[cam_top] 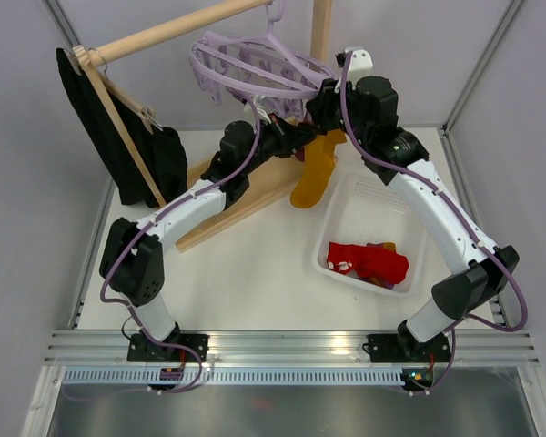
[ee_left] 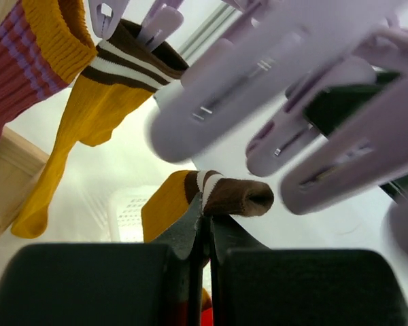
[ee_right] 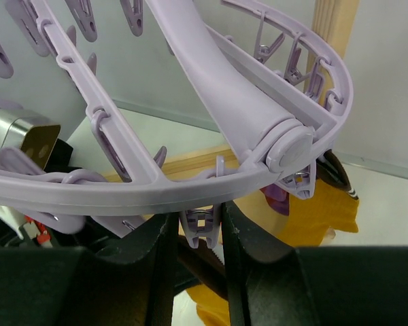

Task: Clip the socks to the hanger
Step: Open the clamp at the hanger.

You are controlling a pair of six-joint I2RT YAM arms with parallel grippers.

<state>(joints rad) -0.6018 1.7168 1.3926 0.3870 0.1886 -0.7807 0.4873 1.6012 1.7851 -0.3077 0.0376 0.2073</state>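
The lavender hanger (cam_top: 255,56) hangs from a wooden rod, its ring (ee_right: 156,183) filling the right wrist view. My right gripper (ee_right: 198,216) (cam_top: 320,102) is shut on one dangling peg (ee_right: 202,229), a finger pressing each side. My left gripper (ee_left: 205,216) (cam_top: 298,137) is shut on the brown, white-striped cuff of a mustard sock (ee_left: 226,193), held just under the blurred pegs (ee_left: 292,102). Another mustard sock (ee_left: 95,109) (cam_top: 317,168) hangs clipped from a peg. A maroon striped sock (ee_left: 13,61) hangs at the left. Red socks (cam_top: 369,262) lie in the basket.
A white basket (cam_top: 373,205) sits on the table at the right. The wooden rack's rod (cam_top: 164,35) and base beam (cam_top: 246,205) cross behind the arms. A wooden hanger with black cloth (cam_top: 118,137) hangs at the back left.
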